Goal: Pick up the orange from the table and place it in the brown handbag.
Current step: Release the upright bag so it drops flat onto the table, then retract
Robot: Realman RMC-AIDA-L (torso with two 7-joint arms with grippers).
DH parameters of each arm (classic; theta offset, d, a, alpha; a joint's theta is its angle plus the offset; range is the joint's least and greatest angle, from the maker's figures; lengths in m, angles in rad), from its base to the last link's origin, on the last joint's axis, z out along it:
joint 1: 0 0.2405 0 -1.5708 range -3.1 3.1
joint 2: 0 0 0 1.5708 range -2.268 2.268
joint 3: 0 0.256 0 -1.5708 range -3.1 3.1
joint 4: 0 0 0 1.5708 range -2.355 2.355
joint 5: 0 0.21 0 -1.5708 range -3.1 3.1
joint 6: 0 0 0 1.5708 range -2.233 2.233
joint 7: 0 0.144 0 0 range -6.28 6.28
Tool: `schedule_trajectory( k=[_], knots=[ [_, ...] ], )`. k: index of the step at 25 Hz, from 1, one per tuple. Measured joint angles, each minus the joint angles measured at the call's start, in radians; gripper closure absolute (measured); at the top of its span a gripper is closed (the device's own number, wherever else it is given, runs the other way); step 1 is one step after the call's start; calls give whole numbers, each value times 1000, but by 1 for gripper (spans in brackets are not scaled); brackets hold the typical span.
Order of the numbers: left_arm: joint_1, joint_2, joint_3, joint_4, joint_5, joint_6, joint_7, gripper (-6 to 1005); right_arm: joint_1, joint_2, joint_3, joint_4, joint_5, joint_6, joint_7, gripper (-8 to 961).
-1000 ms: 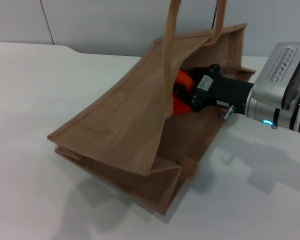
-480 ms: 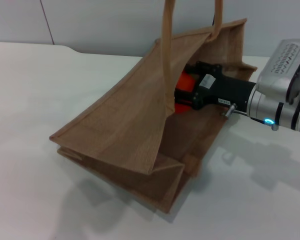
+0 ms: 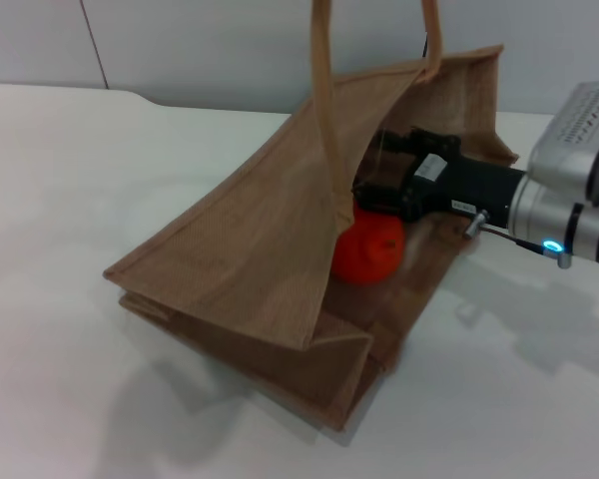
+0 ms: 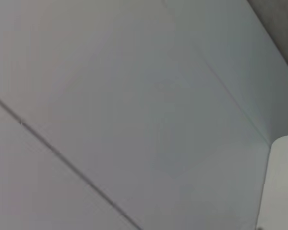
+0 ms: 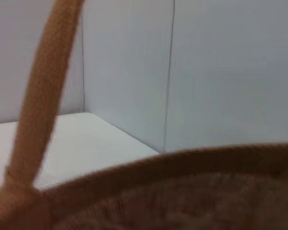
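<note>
The brown handbag (image 3: 242,249) lies tipped on its side on the white table (image 3: 60,170), its mouth facing my right arm. The orange (image 3: 369,247) rests inside the bag on its lower wall, free of the fingers. My right gripper (image 3: 380,172) is in the bag's mouth just above and behind the orange, jaws apart and empty. The right wrist view shows the bag's rim (image 5: 182,160) and one handle (image 5: 43,96). My left gripper is out of view; its wrist view shows wall and a corner of the table.
The bag's tan handles (image 3: 322,90) stand up in front of the right gripper. The upper wall of the bag overhangs the orange. Bare white table lies to the left and in front of the bag. A grey wall (image 3: 230,40) runs behind.
The right gripper has let go of the orange and drawn back a little toward the right. The orange has dropped onto the bag's lower wall.
</note>
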Motion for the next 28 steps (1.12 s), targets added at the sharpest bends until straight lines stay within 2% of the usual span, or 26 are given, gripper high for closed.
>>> schedule_trajectory(
  k=[3, 10, 14, 19, 23, 28],
  knots=[
    [26, 1, -6, 3, 2, 12, 3, 885, -31, -21, 1, -3, 1, 10, 9, 141],
    [69, 2, -46, -4, 13, 22, 5, 885, -124, -117, -1, -4, 0, 27, 110, 142],
    [90, 1, -54, -12, 19, 28, 5, 884, -150, -149, 12, -16, 6, 17, 118, 143],
    [105, 0, -65, -59, 17, 58, 3, 884, -146, -159, 85, -98, 7, 13, 76, 143],
    [127, -1, -69, -118, -18, 115, -1, 885, -147, -157, 213, -164, 7, 13, 16, 144],
    [159, 1, -70, -219, -162, 213, 49, 887, -189, -144, 387, -153, 9, 24, -65, 145]
  ],
)
